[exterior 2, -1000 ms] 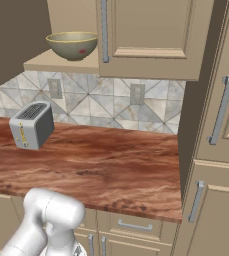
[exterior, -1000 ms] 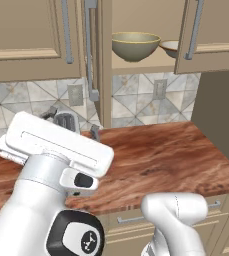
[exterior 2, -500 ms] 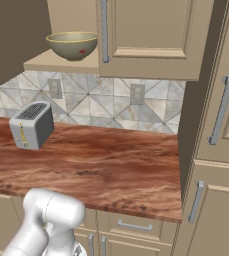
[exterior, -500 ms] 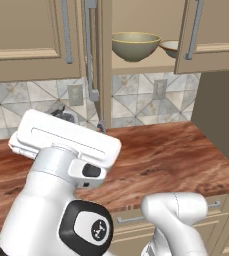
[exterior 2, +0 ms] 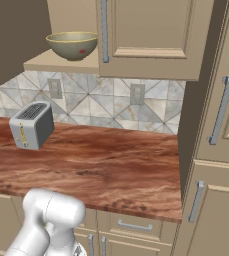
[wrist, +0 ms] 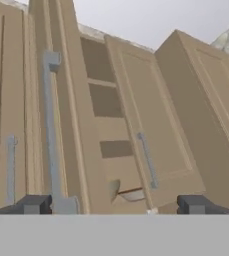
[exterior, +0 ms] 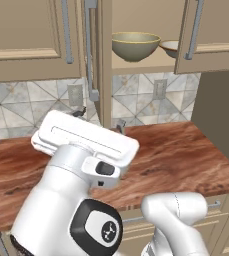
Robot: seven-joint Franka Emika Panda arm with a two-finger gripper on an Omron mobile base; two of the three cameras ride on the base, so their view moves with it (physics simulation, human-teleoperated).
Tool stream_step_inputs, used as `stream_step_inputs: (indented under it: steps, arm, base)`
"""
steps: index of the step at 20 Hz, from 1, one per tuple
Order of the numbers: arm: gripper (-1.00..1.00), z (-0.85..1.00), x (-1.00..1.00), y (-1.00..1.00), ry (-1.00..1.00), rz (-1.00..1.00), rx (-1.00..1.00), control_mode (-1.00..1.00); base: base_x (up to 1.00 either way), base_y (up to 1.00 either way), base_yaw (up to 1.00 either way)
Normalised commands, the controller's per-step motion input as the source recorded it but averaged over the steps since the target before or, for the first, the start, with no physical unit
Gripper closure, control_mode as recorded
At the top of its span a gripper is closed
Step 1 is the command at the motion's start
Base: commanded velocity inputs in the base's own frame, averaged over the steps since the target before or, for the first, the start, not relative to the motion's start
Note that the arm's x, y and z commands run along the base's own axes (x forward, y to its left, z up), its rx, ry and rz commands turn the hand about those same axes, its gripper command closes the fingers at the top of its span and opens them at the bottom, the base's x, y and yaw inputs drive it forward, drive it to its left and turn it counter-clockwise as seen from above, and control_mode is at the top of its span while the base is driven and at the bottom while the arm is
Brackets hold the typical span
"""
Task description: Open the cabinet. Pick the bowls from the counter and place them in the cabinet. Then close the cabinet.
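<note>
the cabinet [exterior: 136,60] hangs above the counter [exterior: 186,150] with both doors swung out. in the left base view its left door [exterior: 97,55] stands edge-on to the camera, its long grey bar handle [exterior: 91,47] running straight up and down; the right door [exterior: 213,30] angles out at the picture's right edge, its handle also vertical. between them the beige shelf [exterior: 151,62] runs level from left to right, with its front edge towards the robot.

on that shelf the deep bowl [exterior: 135,45] sits upright, mouth up, near the shelf's left end and front edge. just to its right the shallow bowl [exterior: 171,47] also sits mouth up, its right part hidden behind the right door. whether the two rims touch cannot be told.

in the right base view the deep bowl [exterior 2: 72,45] stands at the shelf's front edge, beside the right door's handle [exterior 2: 104,30]. a toaster [exterior 2: 32,125] stands at the left end of the counter, near the tiled back wall.

in the hand view the gripper [wrist: 113,204] points up at the cabinet with its fingertips spread wide and nothing between them. the left fingertip [wrist: 33,204] lies just beside the foot of the left door's handle; the shelf and bowls lie beyond the fingertips, between them.
</note>
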Motion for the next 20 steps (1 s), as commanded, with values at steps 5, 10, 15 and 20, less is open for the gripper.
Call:
stream_step_inputs:
  steps: [5,10,15,20]
  arm:
    - [-1.0,-0.13,0.33,0.0,0.3,-0.1,-0.13,-1.0]
    - [-1.0,-0.14,0.41,0.0,0.28,-0.08,-0.16,-1.0]
    - [-1.0,-0.05,0.45,0.0,0.2,-0.05,-0.15,-1.0]
    - [-1.0,-0.09,0.52,-0.11,0.12,-0.01,-0.11,-1.0]
  base:
    - [0.0,0.0,0.0]
    - [0.0,0.0,0.0]
    - [0.0,0.0,0.0]
    - [0.0,0.0,0.0]
